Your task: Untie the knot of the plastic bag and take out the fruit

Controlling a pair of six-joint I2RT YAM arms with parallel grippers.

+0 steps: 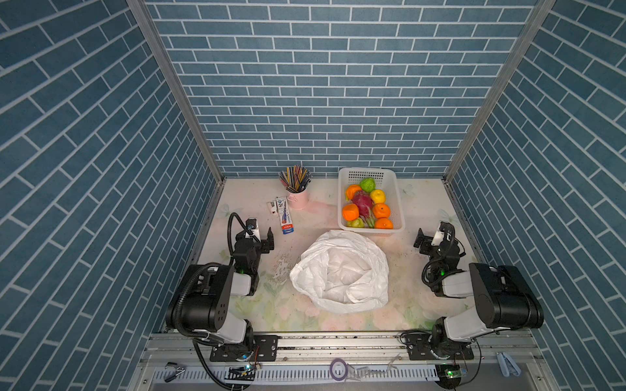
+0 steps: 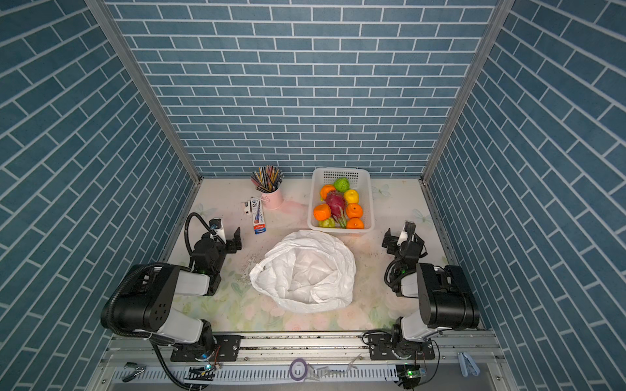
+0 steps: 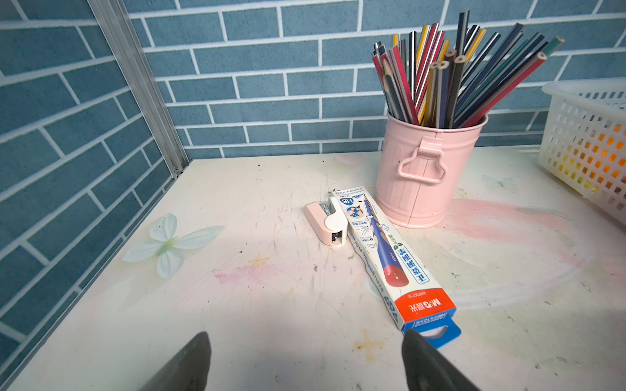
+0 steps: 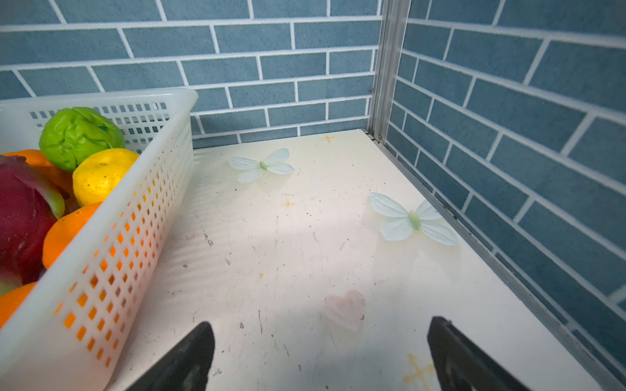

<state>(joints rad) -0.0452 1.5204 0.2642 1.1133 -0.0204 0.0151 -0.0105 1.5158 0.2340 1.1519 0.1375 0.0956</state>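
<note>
Left hand [image 1: 261, 237] open; right hand [image 1: 429, 238] same, both well clear of plastic bag [image 1: 342, 270], slumped open mid table [image 1: 271, 306]. I judge bag light, limp, slippery: pinch rim. Fruit [image 1: 363, 203] sits in basket [image 1: 366, 170].

The long pencil box [image 3: 389, 260] lying on the worktop [image 3: 237, 304] says "HB" in a blue circle at its far end and "M&G" on its near red band.

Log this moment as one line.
left gripper: open, empty | right gripper: open, empty | plastic bag: mouth open, no fruit visible inside | fruit: all seen pieces in basket
</note>
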